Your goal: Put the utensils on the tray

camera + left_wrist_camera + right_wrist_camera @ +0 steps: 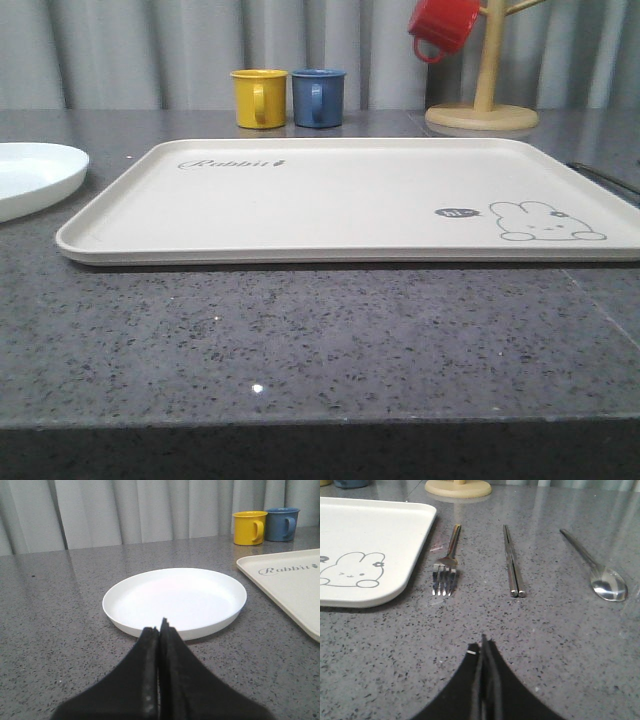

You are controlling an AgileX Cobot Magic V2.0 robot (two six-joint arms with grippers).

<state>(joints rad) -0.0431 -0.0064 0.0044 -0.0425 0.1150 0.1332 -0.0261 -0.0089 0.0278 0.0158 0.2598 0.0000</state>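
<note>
The cream tray [330,190] with its drawn rabbit lies flat in the middle of the grey table, nothing on it. Its corner [395,540] also appears in the right wrist view. Beside that corner three silver utensils lie on the table in a row: a fork [447,562], a pair of chopsticks [512,562] and a spoon [597,570]. My right gripper [483,642] is shut and empty, a short way from the fork tines and chopstick ends. My left gripper [161,626] is shut and empty, at the rim of the white plate [175,597].
A yellow mug [259,98] and a blue mug [318,97] stand behind the tray. A red mug [442,25] hangs on a wooden mug tree [484,100] at the back right. The white plate [30,175] sits left of the tray.
</note>
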